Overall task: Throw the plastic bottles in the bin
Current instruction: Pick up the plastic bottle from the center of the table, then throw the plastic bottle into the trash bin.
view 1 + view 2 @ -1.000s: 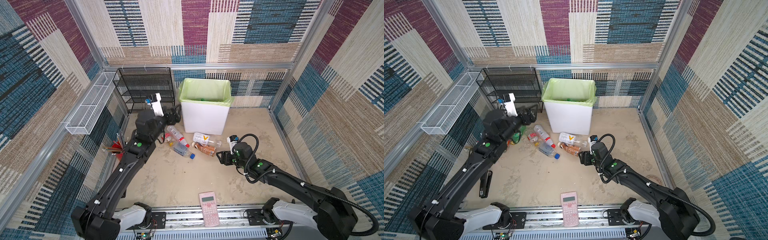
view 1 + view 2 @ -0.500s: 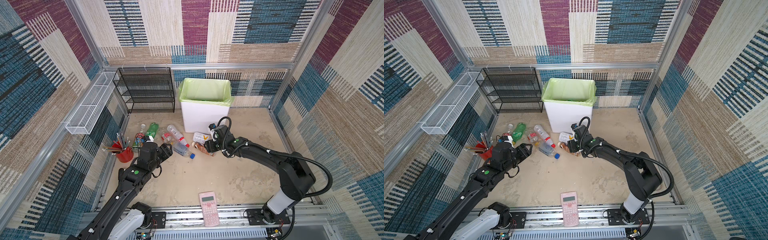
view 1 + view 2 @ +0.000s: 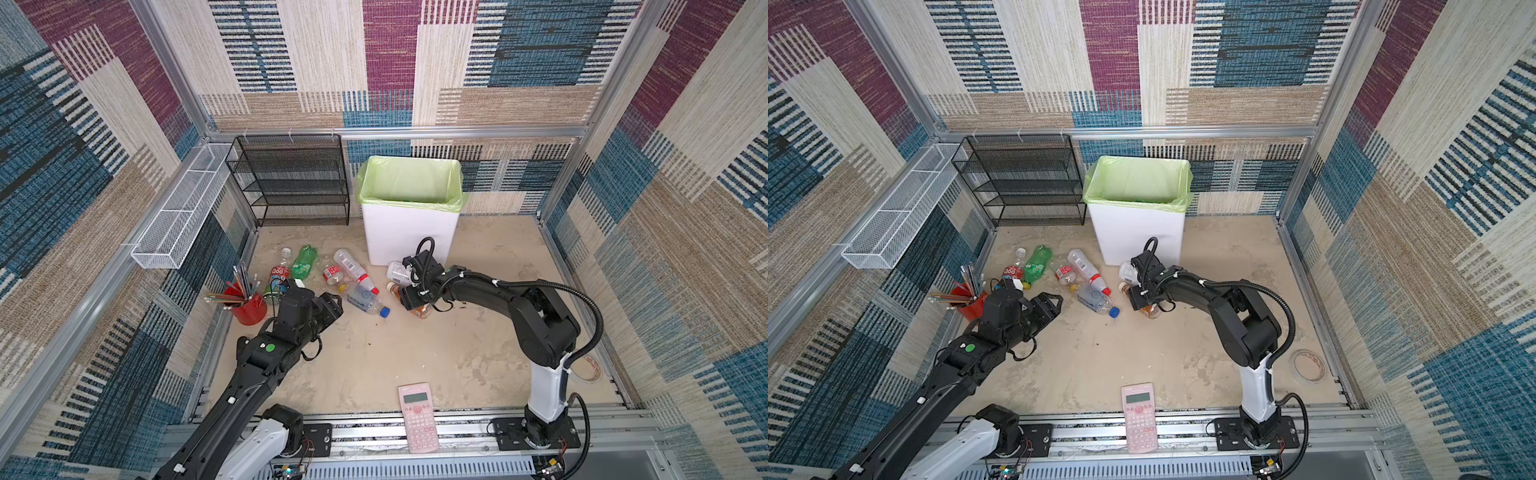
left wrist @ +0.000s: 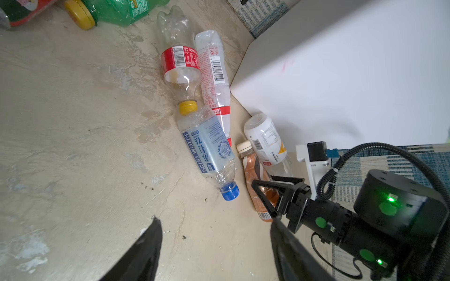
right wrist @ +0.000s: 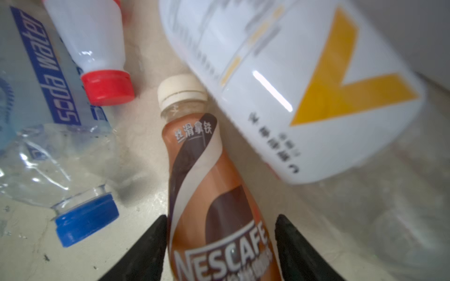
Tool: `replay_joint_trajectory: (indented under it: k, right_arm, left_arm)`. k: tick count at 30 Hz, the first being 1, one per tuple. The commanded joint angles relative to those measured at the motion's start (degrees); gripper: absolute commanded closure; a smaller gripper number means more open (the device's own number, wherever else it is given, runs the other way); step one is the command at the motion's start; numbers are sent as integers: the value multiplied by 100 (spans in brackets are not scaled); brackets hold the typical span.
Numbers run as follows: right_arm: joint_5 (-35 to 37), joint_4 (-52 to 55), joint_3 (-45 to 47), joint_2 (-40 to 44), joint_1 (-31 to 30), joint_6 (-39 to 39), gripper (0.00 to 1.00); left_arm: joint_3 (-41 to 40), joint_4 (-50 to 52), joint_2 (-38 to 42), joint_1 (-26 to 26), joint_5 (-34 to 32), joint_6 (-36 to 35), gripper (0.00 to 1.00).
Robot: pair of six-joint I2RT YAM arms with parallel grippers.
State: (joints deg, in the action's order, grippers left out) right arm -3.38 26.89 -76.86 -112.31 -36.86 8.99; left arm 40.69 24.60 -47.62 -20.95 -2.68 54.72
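Observation:
Several plastic bottles lie on the floor in front of the bin [image 3: 409,237] [image 3: 1138,237], a white box lined with a green bag. Among them are a green one [image 3: 304,262], a blue-capped soda water bottle [image 3: 365,300] [image 4: 209,148] and a white one [image 5: 292,73]. A brown coffee bottle [image 5: 194,158] [image 4: 253,167] lies between the open fingers of my right gripper [image 5: 221,217] [image 3: 409,301]; one finger is against it and the other stands clear. My left gripper [image 4: 214,218] [image 3: 334,303] is open over bare floor, left of the bottles, with nothing in it.
A black mesh rack [image 3: 291,178] stands left of the bin, and a white wire basket [image 3: 183,212] hangs on the left wall. A red pencil cup [image 3: 249,309] sits beside my left arm. A pink calculator [image 3: 417,415] lies at the front edge, a tape roll [image 3: 1308,365] at the right.
My left arm has come down from beside the bin to hover above the floor near the red cup. My right arm has reached forward to the brown bottle and now straddles it.

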Motion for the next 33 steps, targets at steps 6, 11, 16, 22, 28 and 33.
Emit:
replay_joint_trajectory:
  k: [6,11,16,22,28,33]
  right_arm:
    - [109,332,164,-41,-155,-149,42]
    - [74,157,767,734,-155,110,49]
    - [-101,-387,1930,2116,-155,708,54]
    - [73,-1310,3315,4103,-155,1455,53]
    - [652,-2181,3048,5189,-36,1323,52]
    - [487,-2725,688,4006,548,605,51]
  left_arm:
    - [-70,-31,14,49,17,74,29]
    - [-43,-61,-59,79,58,30,29]
    - [-8,-184,-231,98,138,-1,29]
    - [162,-435,-686,123,367,-47,29]
    - [581,-561,-1224,129,614,-211,29]
    - [784,-590,-1347,137,664,-276,29]
